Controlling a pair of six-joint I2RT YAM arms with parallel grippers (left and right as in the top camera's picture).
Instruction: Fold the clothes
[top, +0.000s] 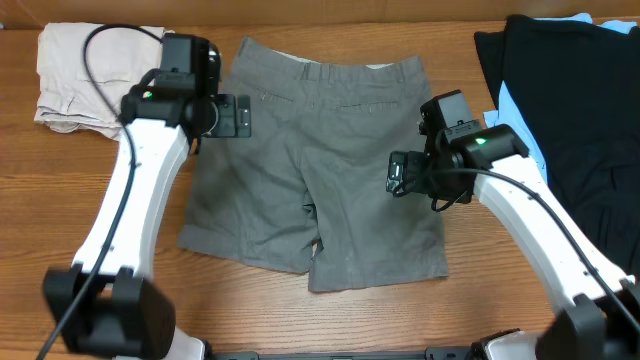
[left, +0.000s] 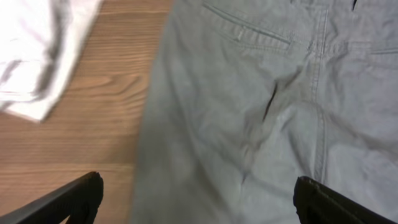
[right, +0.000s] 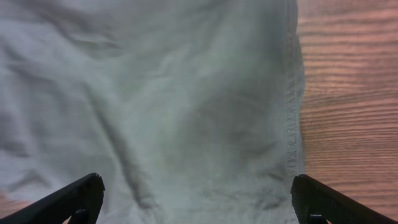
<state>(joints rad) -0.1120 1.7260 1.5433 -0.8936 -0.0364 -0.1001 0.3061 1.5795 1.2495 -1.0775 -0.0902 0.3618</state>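
The grey shorts (top: 320, 160) lie spread flat in the middle of the table, waistband at the far side and legs toward me. My left gripper (top: 234, 117) is open and empty above the shorts' left side near the waistband. In the left wrist view (left: 199, 199) it hangs over the grey cloth (left: 249, 124), with a slit pocket (left: 249, 34) ahead. My right gripper (top: 398, 173) is open and empty above the right leg. In the right wrist view (right: 199, 199) it hangs over the cloth (right: 186, 112), with the stitched side edge (right: 292, 118) just inside the right finger.
A beige garment (top: 75, 75) lies folded at the far left and also shows in the left wrist view (left: 37, 56). A black garment (top: 575, 140) over a light-blue one (top: 520, 115) lies at the right. Bare wood table (top: 250, 310) runs along the front.
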